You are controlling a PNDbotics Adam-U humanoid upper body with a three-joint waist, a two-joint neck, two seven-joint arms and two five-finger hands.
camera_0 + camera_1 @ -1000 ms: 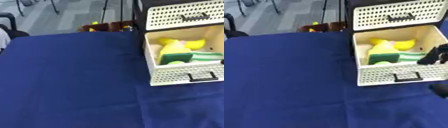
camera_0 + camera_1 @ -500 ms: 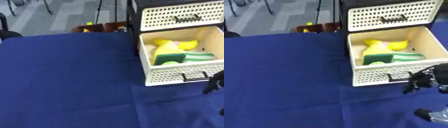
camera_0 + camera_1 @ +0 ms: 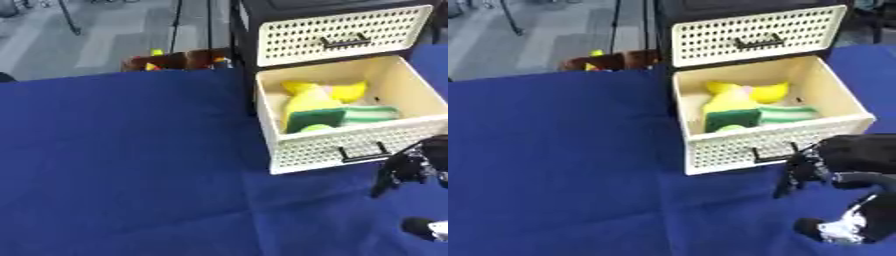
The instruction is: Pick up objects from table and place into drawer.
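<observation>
Beside open drawer (image 3: 772,145): right robot hand (image 3: 833,160).

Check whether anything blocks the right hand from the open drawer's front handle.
Nothing visible does. The right hand sits just in front of the open drawer, beside its handle, with only bare blue tablecloth around it.

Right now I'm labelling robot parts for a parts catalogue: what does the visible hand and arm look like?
Only the right hand shows: black, with thin dark fingers. Behind it is a bulky black forearm, and lower down a rounded black part with a silver patch. No cables or markings can be made out.
</observation>
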